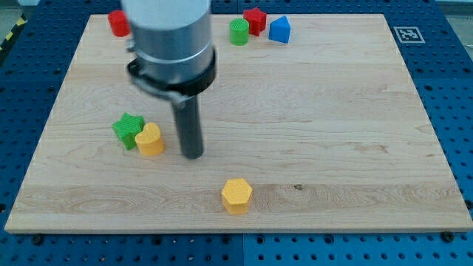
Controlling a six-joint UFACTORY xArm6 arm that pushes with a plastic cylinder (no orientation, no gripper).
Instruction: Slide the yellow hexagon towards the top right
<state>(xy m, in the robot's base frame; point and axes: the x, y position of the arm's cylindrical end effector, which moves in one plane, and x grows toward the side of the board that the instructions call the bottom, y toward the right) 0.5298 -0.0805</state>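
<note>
The yellow hexagon [236, 195] lies near the view's bottom, a little left of centre, on the wooden board [332, 118]. My tip [192, 155] rests on the board up and to the left of the hexagon, apart from it. A yellow heart-shaped block [150, 140] sits just left of the tip, with a small gap between them. A green star [128, 130] touches the yellow heart on its left side.
A red block [118, 22] sits at the top left, partly behind the arm. A green cylinder [239, 32], a red block [255, 20] and a blue block [279, 29] cluster at the top centre. A marker tag [406, 33] is on the top right corner.
</note>
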